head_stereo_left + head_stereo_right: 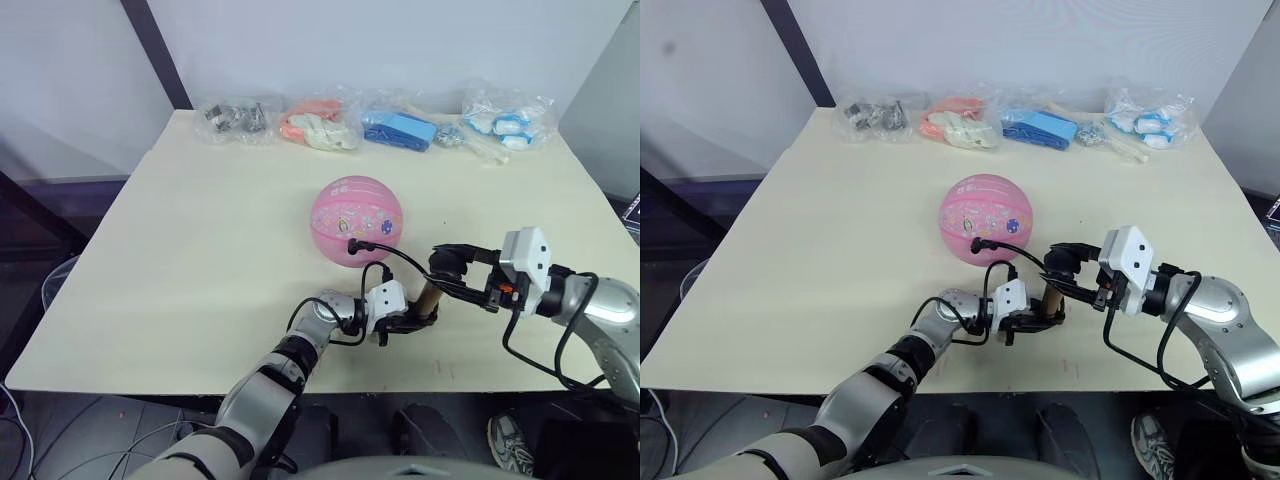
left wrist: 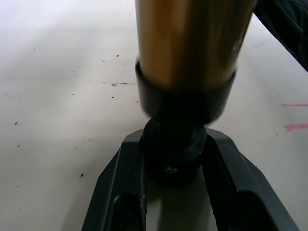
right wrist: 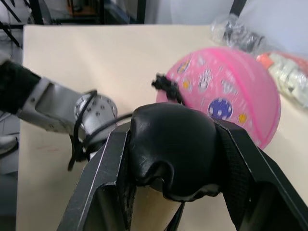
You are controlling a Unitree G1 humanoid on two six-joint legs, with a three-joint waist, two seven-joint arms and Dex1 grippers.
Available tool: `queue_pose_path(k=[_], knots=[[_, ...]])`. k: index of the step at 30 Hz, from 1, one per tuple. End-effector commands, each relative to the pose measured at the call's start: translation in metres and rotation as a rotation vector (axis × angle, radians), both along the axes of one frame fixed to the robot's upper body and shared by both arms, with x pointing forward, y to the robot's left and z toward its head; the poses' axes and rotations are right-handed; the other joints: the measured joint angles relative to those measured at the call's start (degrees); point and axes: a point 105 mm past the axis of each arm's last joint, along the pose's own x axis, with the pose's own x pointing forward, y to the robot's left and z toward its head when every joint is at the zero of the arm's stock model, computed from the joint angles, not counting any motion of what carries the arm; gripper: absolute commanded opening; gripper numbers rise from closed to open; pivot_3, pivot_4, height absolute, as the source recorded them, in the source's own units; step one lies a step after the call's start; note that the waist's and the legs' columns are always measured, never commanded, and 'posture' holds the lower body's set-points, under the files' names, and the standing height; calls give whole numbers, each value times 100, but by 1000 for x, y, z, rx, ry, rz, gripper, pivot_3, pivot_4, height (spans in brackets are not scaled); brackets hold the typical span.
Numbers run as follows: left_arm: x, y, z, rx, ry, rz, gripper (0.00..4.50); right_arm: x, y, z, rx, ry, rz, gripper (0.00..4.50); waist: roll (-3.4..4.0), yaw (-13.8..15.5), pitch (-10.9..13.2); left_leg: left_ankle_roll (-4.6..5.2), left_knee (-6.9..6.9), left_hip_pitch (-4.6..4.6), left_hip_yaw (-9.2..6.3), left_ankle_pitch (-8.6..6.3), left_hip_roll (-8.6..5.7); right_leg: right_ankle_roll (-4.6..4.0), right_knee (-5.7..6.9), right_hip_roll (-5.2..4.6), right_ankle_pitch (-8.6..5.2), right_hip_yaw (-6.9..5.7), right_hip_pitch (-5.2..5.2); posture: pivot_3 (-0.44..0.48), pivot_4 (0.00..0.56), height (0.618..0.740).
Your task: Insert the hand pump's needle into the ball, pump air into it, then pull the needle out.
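The pink ball point(image 1: 356, 221) with cartoon prints rests mid-table. At its near side sits the black fitting point(image 1: 353, 243) of the needle; the pin itself is hidden. From there a thin black hose point(image 1: 395, 258) loops back to the hand pump point(image 1: 428, 298), which stands tilted just in front of the ball. My left gripper point(image 1: 417, 319) is shut on the pump's black base, with the gold cylinder point(image 2: 192, 38) rising above the fingers point(image 2: 120, 192). My right gripper point(image 1: 449, 268) is shut on the pump's black handle point(image 3: 173, 149).
Clear bags line the table's far edge: dark parts point(image 1: 236, 118), pink-orange items point(image 1: 318, 126), a blue item point(image 1: 398, 129), blue-white pieces point(image 1: 506, 122). The table's front edge point(image 1: 200, 385) runs just behind my left wrist. Bare tabletop point(image 1: 200, 250) lies left of the ball.
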Motion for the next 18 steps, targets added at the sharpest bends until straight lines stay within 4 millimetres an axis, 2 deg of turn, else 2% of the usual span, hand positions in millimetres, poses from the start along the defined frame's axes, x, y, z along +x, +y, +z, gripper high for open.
queue_pose_path(k=[1,5,13,17,18], knots=[[-19,20,-39,137,133,6,1129,-4,-2,-45,-62,156,-25,1960,-1,0,-1,0,0,1,0,0,0,0,0,0,0,0,0,0,150,740],[-19,21,-39,137,132,6,1129,-4,-2,-49,-80,147,-25,1960,5,-4,-5,0,0,3,1,0,0,0,0,1,0,2,0,0,150,740],[-18,20,-36,120,134,-2,1129,0,0,-32,-47,102,-17,1960,7,-6,-5,0,-1,4,1,0,0,0,0,1,0,3,1,0,150,740],[-19,19,-33,105,149,-13,1129,-1,0,-33,-56,107,-10,1960,7,-13,-4,0,-1,4,1,0,0,0,0,1,0,3,1,0,150,740],[-19,19,-33,101,152,-14,1924,-2,1,-34,-56,108,-9,1960,7,-15,-4,0,-2,4,1,0,0,-1,0,1,0,3,0,0,150,740]])
